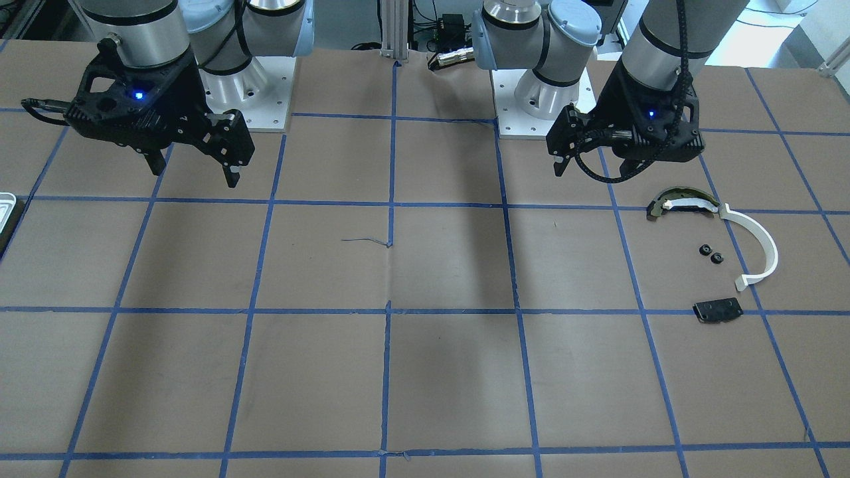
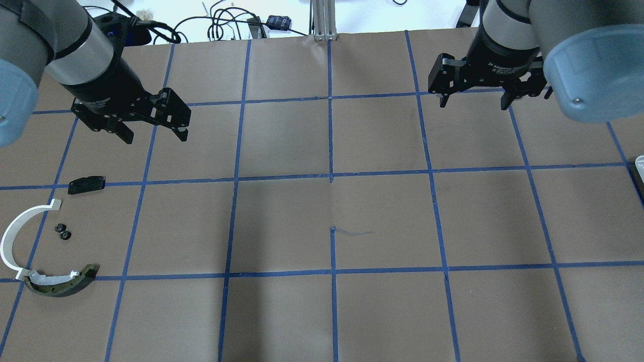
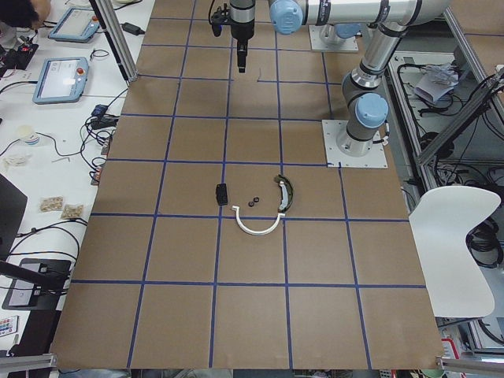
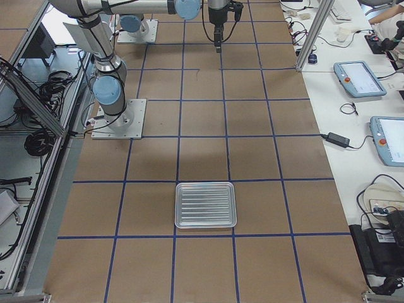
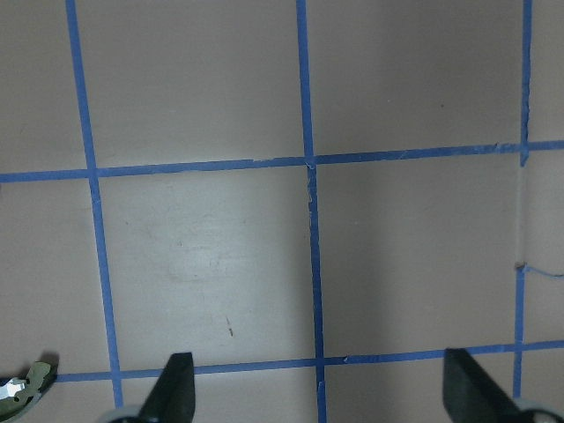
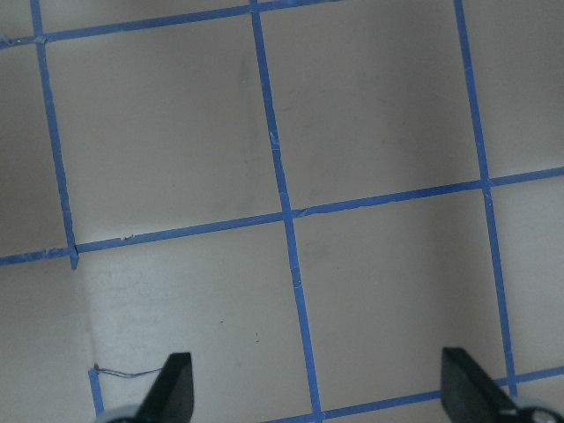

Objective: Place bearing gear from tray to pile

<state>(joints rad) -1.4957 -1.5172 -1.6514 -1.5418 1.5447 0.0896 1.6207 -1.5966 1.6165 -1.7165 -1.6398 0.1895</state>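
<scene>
The white ridged tray (image 4: 205, 205) lies flat and looks empty; only its edge shows in the front view (image 1: 6, 206) and in the overhead view (image 2: 640, 166). The pile holds a white arc strip (image 2: 15, 236), a dark olive curved piece (image 2: 60, 284), a black plate with holes (image 2: 86, 184) and two small black bearing gears (image 2: 63, 232). The gears also show in the front view (image 1: 710, 253). My left gripper (image 2: 155, 137) is open and empty, above the table beyond the plate. My right gripper (image 2: 473, 104) is open and empty, over bare table left of the tray.
Brown paper with a blue tape grid covers the table (image 2: 332, 216). The arm bases (image 1: 531, 113) stand at the robot's edge. Cables and tablets lie off the table on the operators' side (image 4: 360, 79).
</scene>
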